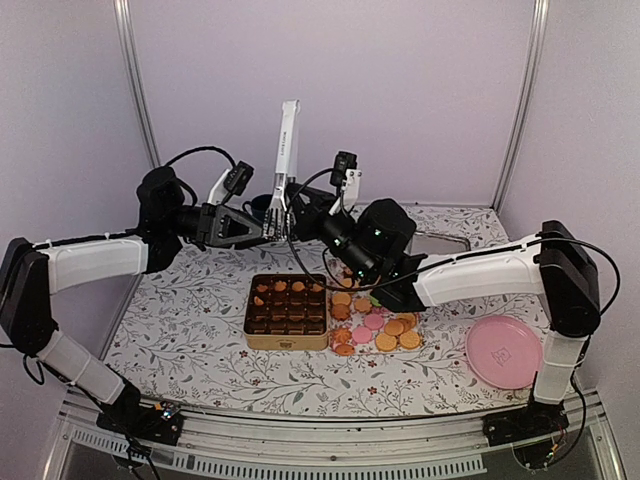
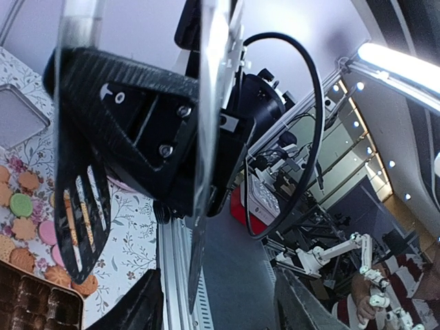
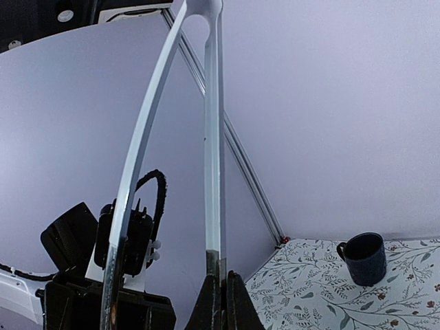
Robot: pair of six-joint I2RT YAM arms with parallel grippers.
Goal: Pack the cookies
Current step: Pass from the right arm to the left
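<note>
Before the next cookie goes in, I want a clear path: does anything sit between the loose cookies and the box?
Nothing visible does. The loose cookies lie right beside the open box, at its right side, with no object between them. The right arm hangs above the pile's far edge, off the surface.

I count one pair of tongs (image 1: 288,140) in my right end effector (image 3: 220,292). Below it are one compartmented box (image 1: 286,341) and roughly a dozen loose cookies (image 1: 386,342), two pink and one green. There is also one pink plate (image 1: 505,352), one dark mug (image 3: 364,258) and one silver lid (image 1: 440,243).
</note>
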